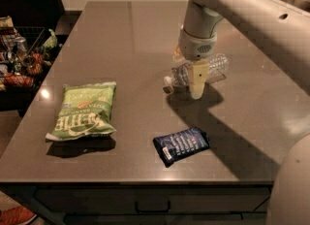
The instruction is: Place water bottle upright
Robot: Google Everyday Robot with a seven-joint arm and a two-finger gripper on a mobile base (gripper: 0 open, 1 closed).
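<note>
The water bottle (216, 67) is clear ribbed plastic and lies on its side on the brown table (121, 35), right of centre, with its white cap (168, 81) pointing left. My gripper (189, 69) comes down from above and straddles the bottle's middle. The cream near finger (197, 79) stands in front of the bottle and the far finger shows behind it. The jaws are open around the bottle, and the bottle rests on the table.
A green chip bag (85, 110) lies at the left front. A dark blue snack packet (181, 144) lies near the front edge. A wire basket of snacks (22, 56) stands beyond the table's left edge. My arm (252, 15) spans the upper right.
</note>
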